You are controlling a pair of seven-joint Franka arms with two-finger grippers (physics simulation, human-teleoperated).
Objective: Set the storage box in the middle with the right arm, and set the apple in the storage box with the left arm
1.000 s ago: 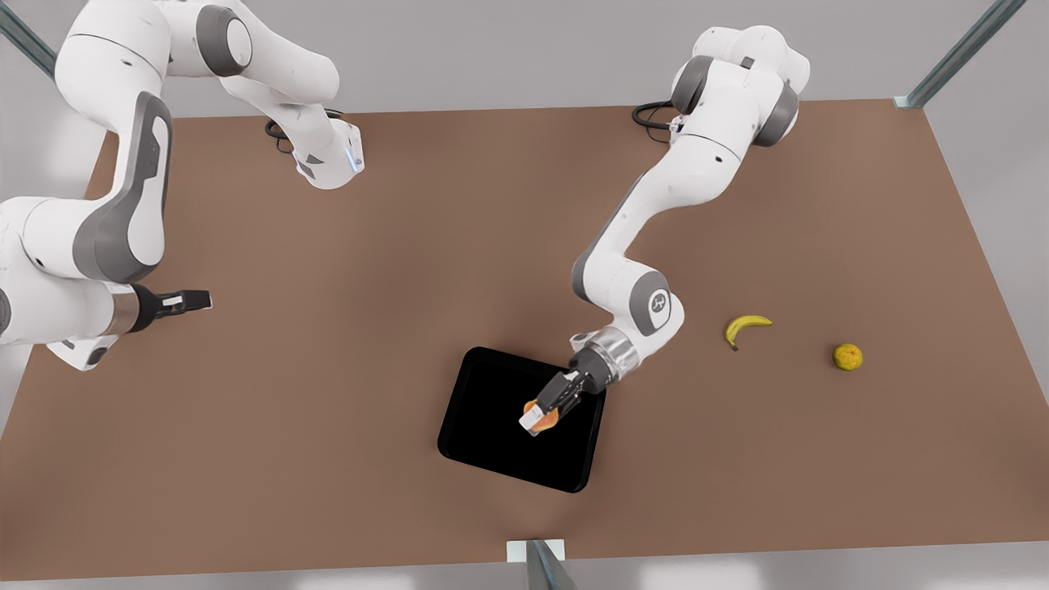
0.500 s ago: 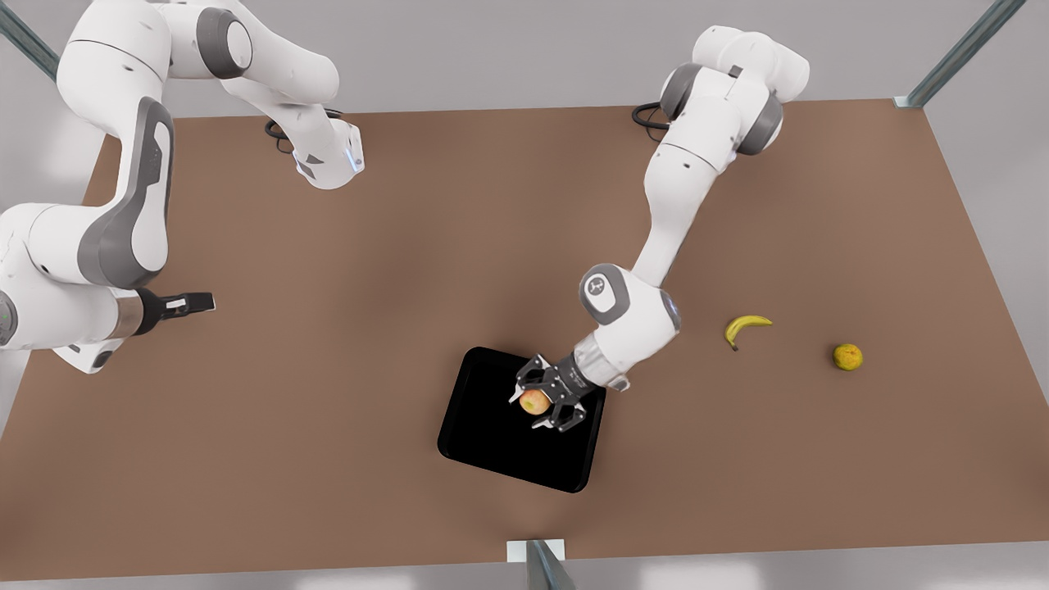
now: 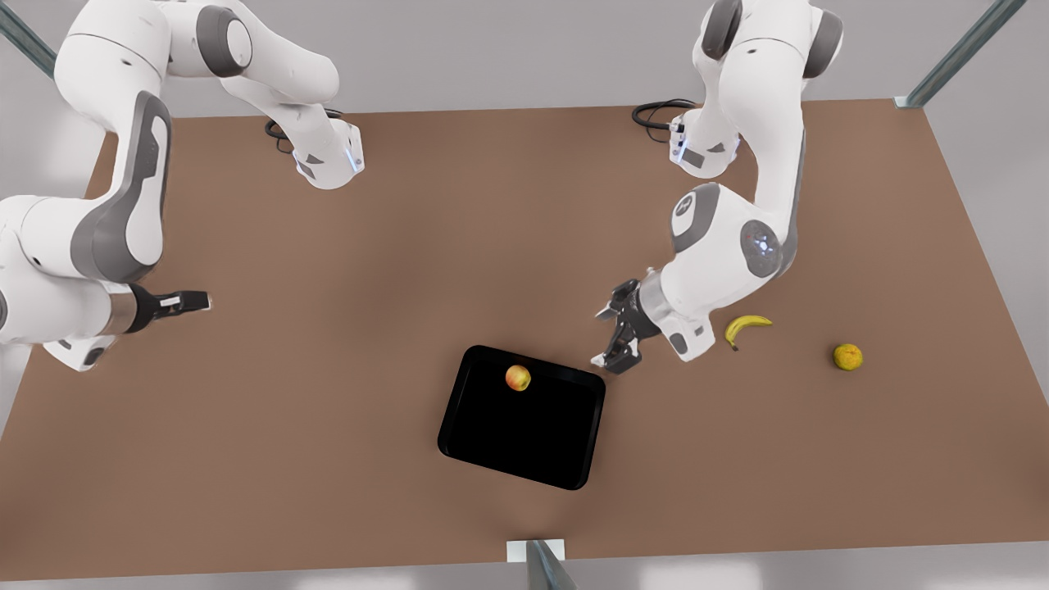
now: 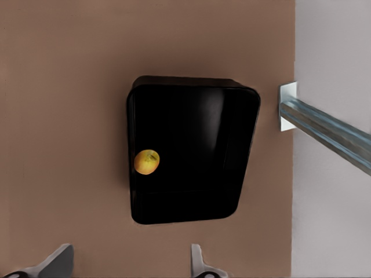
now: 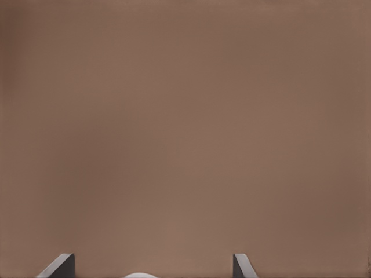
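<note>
The black storage box [image 3: 524, 447] lies near the table's front middle. The red-and-yellow apple [image 3: 517, 378] rests inside it, close to its far wall, free of any gripper. From the left wrist view the apple [image 4: 146, 161] sits against one wall of the storage box [image 4: 197, 145]. My left gripper [image 3: 616, 336], the splayed claw, hangs open and empty just off the box's far corner on the front view's right; its fingertips [image 4: 58, 260] stand wide apart. My right gripper [image 3: 195, 301] waits open at the front view's far left, over bare table [image 5: 185, 139].
A banana [image 3: 744, 326] and a dimpled yellow-orange fruit [image 3: 847, 356] lie on the front view's right, the banana right beside the left arm's wrist. A metal post [image 3: 541, 561] stands at the table's front edge near the box.
The left gripper opened and let go of the apple, then pulled back up and toward the front view's right. The apple now rests near the box's far wall. The right arm barely moved.
</note>
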